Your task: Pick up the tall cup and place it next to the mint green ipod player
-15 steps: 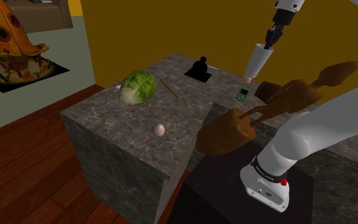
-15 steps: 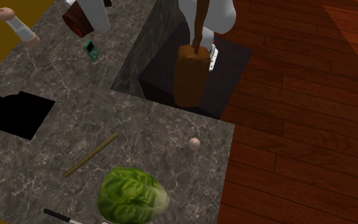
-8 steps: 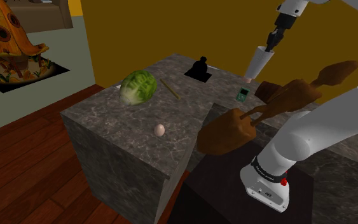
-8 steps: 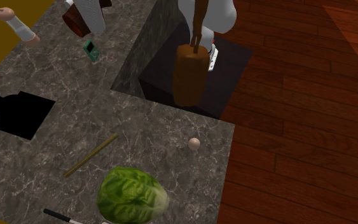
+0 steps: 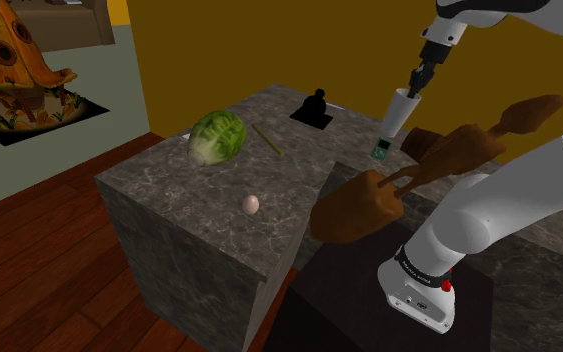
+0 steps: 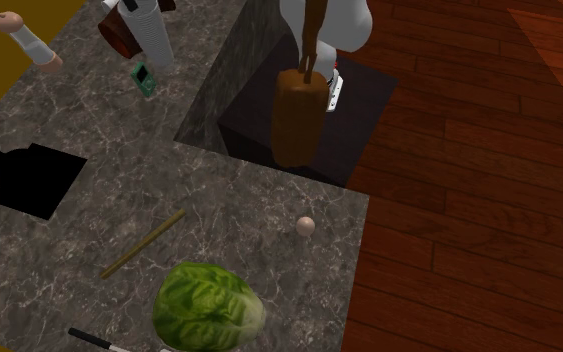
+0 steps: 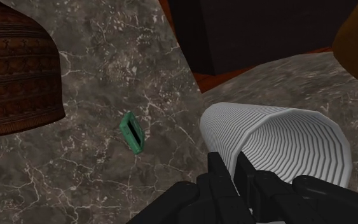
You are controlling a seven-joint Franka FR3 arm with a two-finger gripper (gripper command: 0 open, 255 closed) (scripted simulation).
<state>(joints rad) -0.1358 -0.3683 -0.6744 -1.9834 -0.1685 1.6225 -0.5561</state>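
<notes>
- Pick done: claw (image 7: pixel 231 170) clamped on the tall cup (image 5: pixel 399 112) rim, one finger inside.
- Cup hangs just beside the mint green ipod (image 5: pixel 380 149), low over the counter (image 5: pixel 189 200); contact unclear.
- Left: set down, release.

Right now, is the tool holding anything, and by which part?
Yes. The tool is shut on the cup, pinching its wall at the rim of the wide open end, apparently with one finger inside and one outside.
</notes>
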